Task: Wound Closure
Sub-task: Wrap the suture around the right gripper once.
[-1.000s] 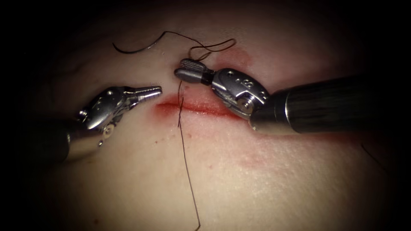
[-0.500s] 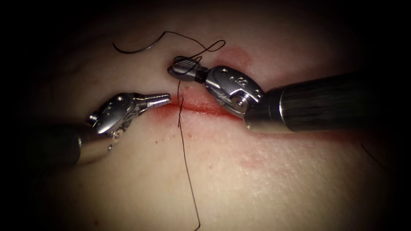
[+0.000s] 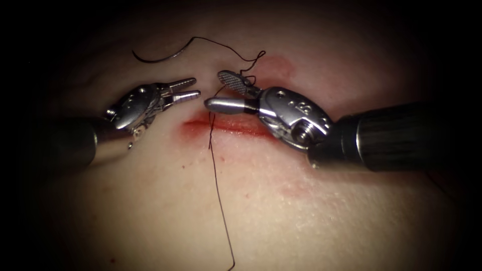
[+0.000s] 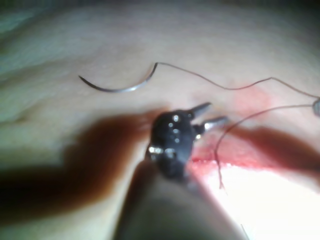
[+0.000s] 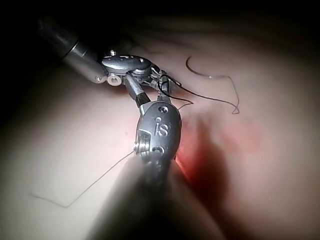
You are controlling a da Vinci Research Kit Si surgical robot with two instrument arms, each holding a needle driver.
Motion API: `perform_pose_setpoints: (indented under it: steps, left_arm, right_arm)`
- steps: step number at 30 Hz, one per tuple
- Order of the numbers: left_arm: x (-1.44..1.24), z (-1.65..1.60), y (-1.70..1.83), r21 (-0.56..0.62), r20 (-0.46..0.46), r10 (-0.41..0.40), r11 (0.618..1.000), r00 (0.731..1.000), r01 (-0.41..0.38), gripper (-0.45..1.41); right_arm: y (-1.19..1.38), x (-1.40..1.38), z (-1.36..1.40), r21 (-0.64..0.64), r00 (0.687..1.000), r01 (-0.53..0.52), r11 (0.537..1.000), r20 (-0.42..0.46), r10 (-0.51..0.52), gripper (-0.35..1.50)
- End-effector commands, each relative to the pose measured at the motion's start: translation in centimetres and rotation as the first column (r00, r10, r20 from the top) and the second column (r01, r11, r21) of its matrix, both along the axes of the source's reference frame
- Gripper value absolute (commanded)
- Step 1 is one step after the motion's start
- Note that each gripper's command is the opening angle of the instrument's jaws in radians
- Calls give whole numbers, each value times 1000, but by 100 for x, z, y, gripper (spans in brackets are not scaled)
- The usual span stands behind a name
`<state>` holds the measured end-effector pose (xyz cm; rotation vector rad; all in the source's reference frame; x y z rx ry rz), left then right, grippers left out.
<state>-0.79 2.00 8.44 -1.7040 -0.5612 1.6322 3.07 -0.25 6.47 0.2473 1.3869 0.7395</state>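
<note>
**Operator:** Since 0.5 s ago, what has moved?

**Technician:** Both tools. The left hand (image 3: 192, 87) was shut at the left end of the cut (image 3: 228, 125) and has risen to the far side of it, with its jaws now narrowly parted. The right hand (image 3: 215, 90) was closed with thread looped about its tip; it has drawn back to the right and its jaws now stand wide.

**Operator:** What does each hand hold?

**Technician:** Nothing is clamped in either. The thread (image 3: 217, 170) passes between the right hand's spread jaws, and a small tangle sits against the upper jaw. Whether it wraps that jaw cannot be told. The 2 tool tips face each other, close but apart.

**Operator:** Needle location?

**Technician:** The curved needle (image 3: 159, 56) lies flat on the tissue (image 3: 281, 211), on the far side of the cut and towards its left end, free of both hands and not in the tissue. The left wrist view shows it (image 4: 120, 88) as a shallow arc beyond the left hand (image 4: 209, 114), with thread (image 4: 220, 88) trailing from 1 end.

**Operator:** Thread routing?

**Technician:** From the needle it runs right to the tangle, then drops across the cut near its left end and continues down the near tissue. Red fluid (image 3: 273, 65) stains the cut margins and a patch beyond the right hand. The right wrist view shows the right hand (image 5: 148, 87) beside the left tool.
</note>
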Motion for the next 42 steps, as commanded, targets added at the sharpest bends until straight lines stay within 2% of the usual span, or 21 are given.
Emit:
perform_pose_setpoints:
  steps: [1,3,6,10,11,12,14,15,16,17,18,21,24,28,31,36,38,42]
  left_arm:
    - [-5,2,10,3,12,7,1000,1000,-7,13]
    - [-6,-2,17,-3,16,19,1000,1000,-19,13]
    - [-18,-13,28,7,33,63,998,997,-63,9]
    - [-56,-20,29,-44,-4,165,985,986,-165,8]
    - [-75,-21,29,-52,-42,235,970,971,-237,8]
    - [-75,-21,29,-52,-42,235,970,971,-237,8]
    - [-98,-18,34,-147,-108,306,936,946,-319,9]
    - [-113,-14,40,-222,-210,338,897,917,-382,10]
    - [-119,-13,43,-255,-258,346,876,902,-409,10]
    - [-119,-13,43,-255,-258,346,876,902,-409,10]
    - [-132,-8,50,-308,-378,358,821,854,-481,12]
    - [-144,-2,62,-362,-539,323,745,778,-560,15]
    - [-144,2,75,-361,-613,290,724,734,-588,15]
    - [-132,3,82,-363,-646,270,713,714,-599,15]
    - [-128,3,81,-356,-654,264,720,709,-596,16]
    - [-130,-4,75,-361,-652,234,740,721,-567,16]
    - [-132,-6,74,-364,-653,233,738,721,-569,16]
    - [-133,-33,66,-360,-635,241,748,734,-557,17]
  right_arm:
    - [-16,-9,0,22,1000,12,1000,-12,-12,131]
    - [-18,-15,-2,21,1000,17,1000,-16,-16,131]
    - [-33,-37,-8,31,998,45,999,-34,-43,131]
    - [-46,-52,-13,33,998,65,997,-28,-65,126]
    - [-49,-53,-13,36,997,66,997,-30,-65,126]
    - [-49,-53,-13,36,997,66,997,-30,-65,126]
    - [-57,-54,-10,41,997,66,997,-33,-65,126]
    - [-61,-54,-7,44,997,70,997,-31,-69,126]
    - [-62,-54,-5,42,997,70,997,-31,-69,126]
    - [-62,-54,-5,42,997,70,997,-31,-69,126]
    - [-65,-55,-3,45,997,72,996,-30,-70,126]
    - [-66,-56,0,49,997,71,996,-32,-70,125]
    - [-69,-56,0,53,997,71,996,-33,-69,123]
    - [-73,-55,3,55,997,71,996,-31,-70,120]
    - [-75,-53,6,57,997,69,996,-32,-67,118]
    - [-80,-47,15,65,997,72,995,-20,-71,118]
    - [-80,-47,16,65,997,74,995,-18,-73,118]
    - [-84,-46,19,73,997,79,994,-19,-78,118]
